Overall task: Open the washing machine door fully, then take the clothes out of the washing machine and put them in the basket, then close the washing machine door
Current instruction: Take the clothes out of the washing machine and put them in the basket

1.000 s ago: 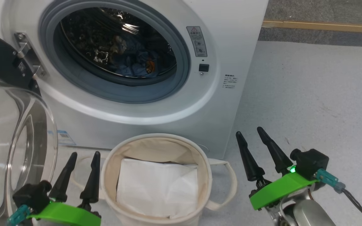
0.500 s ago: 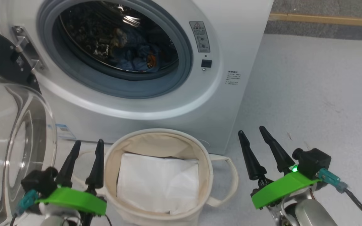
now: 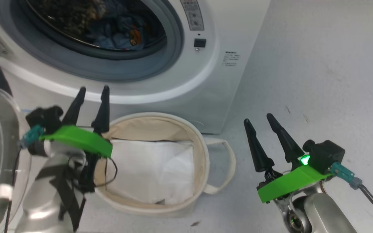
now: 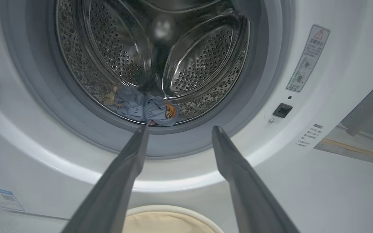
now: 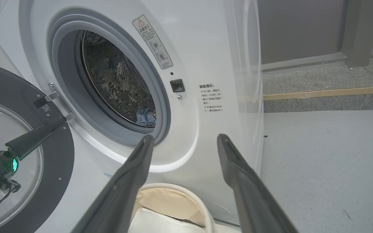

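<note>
1. The washing machine door [image 5: 58, 155] hangs swung out to the left on its hinge, black rim and glass bowl clear of the opening, so an arm can reach in
2. The clothes [image 4: 144, 108], pale blue with orange-brown figures, lie bunched at the bottom front of the steel drum [image 4: 115, 55], just behind the grey seal [image 4: 180, 142]
3. The left gripper [image 3: 94, 89] hovers by the basket's left rim, aimed at that bundle, its fingers parted and empty, ready to straddle cloth
4. The basket [image 3: 151, 127], holding a white sheet [image 3: 151, 171], stands directly below the opening, close to the washing machine [image 3: 206, 81], which should keep the carry short
5. The right gripper [image 3: 257, 118] waits over bare floor [image 3: 319, 64], fingers apart and holding nothing, well clear of the left arm's path
</note>
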Available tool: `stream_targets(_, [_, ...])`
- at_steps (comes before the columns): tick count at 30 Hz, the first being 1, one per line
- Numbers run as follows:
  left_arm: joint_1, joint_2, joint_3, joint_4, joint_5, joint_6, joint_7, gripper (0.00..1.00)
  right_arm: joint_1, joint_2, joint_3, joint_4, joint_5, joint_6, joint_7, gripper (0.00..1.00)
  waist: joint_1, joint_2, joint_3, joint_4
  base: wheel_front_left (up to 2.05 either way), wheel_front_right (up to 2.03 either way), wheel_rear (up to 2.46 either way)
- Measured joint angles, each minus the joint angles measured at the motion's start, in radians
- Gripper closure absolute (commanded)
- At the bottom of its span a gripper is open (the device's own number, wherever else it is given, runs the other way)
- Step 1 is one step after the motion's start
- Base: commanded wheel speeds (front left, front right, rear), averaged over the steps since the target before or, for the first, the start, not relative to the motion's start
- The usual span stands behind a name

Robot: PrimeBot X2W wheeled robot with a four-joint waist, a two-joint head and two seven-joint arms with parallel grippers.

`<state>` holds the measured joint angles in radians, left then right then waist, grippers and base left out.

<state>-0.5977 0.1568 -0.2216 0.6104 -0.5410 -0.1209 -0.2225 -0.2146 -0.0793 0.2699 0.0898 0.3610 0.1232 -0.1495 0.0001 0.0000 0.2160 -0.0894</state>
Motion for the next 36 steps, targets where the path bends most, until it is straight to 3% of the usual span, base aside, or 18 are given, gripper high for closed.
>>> stream_targets(7, [-0.197,0.006,-0.024,0.192,0.005,-0.003,-0.010,0.00,-0.021,0.000,0.014,-0.015,-0.009,0.000,-0.018,0.00,0.0000,0.0000,0.078,-0.051,0.00,0.00,0.00])
stream_targets(20, [-0.493,0.086,-0.066,0.477,0.059,-0.004,-0.021,0.00,-0.057,-0.015,0.078,-0.108,-0.028,0.000,-0.085,0.00,0.0001,0.0000,0.227,-0.137,0.00,0.00,0.00])
stream_targets(28, [-0.625,0.134,-0.077,0.599,0.082,-0.001,-0.022,0.00,-0.043,-0.020,0.073,-0.141,-0.035,0.000,-0.100,0.00,0.0002,0.0000,0.295,-0.187,0.00,0.00,0.00])
stream_targets(36, [-0.740,0.209,-0.090,0.663,0.101,0.043,0.019,0.00,-0.042,-0.006,0.058,-0.158,-0.043,0.000,-0.100,0.00,0.0001,0.0000,0.358,-0.252,0.00,0.00,0.00])
